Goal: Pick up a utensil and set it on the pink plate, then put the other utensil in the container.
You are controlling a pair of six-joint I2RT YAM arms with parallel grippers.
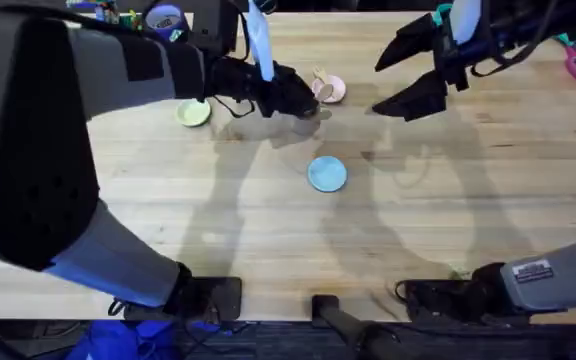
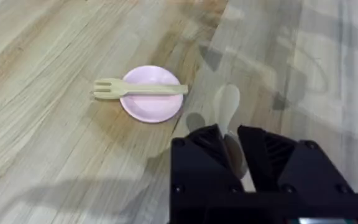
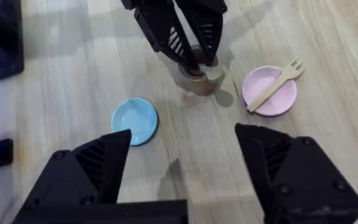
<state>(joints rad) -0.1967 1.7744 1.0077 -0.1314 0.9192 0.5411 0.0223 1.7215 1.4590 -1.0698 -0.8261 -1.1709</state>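
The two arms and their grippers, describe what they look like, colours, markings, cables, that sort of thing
Both arms are black with pale grey links. The right arm's link bears a white label with dark print. The left gripper has blocky black fingers; the right gripper has wedge-shaped black fingers with ribbed inner faces. Black cables loop along the left arm's wrist, and teal parts show by the right wrist.

The left arm reaches far forward, its hand (image 1: 303, 100) closed and low. The right hand (image 1: 408, 75) hovers higher, fingers spread wide.

Robotics lab bench: pale butcher-block table (image 1: 268, 230), two arm bases clamped along its near edge.
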